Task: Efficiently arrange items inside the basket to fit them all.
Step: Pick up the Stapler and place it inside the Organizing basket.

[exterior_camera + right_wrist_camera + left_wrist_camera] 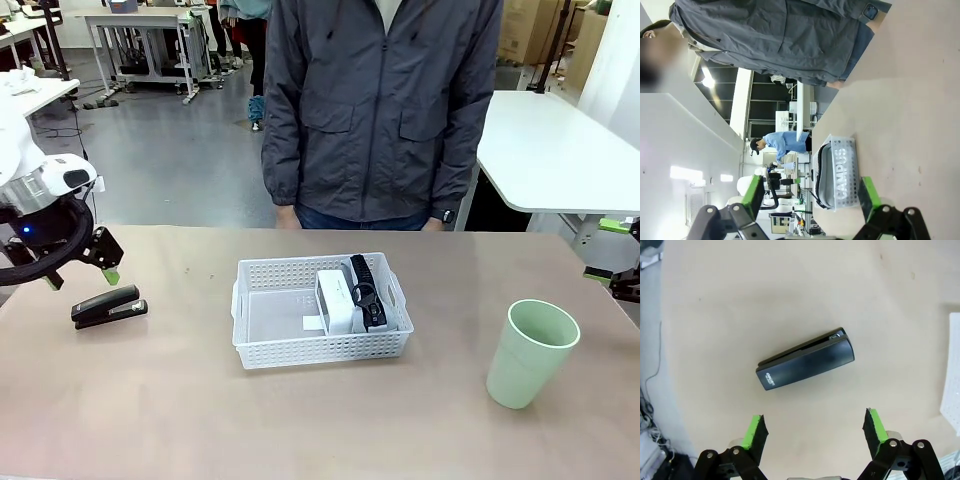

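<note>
The left claw (815,430) hangs wide open over the stapler (805,360), which lies on the counter (200,400) well left of the basket (320,352), so I'd swing it square across the stapler's narrow sides before clenching; the right claw (810,195) is released too.

Person in grey jacket (380,110), tan table (200,400), white side table (560,150)

Beyond the bench's (150,400) far edge lie a grey floor (170,150), a white table (560,150) at right, wheeled desks (150,40) and cardboard boxes (525,30).
</note>
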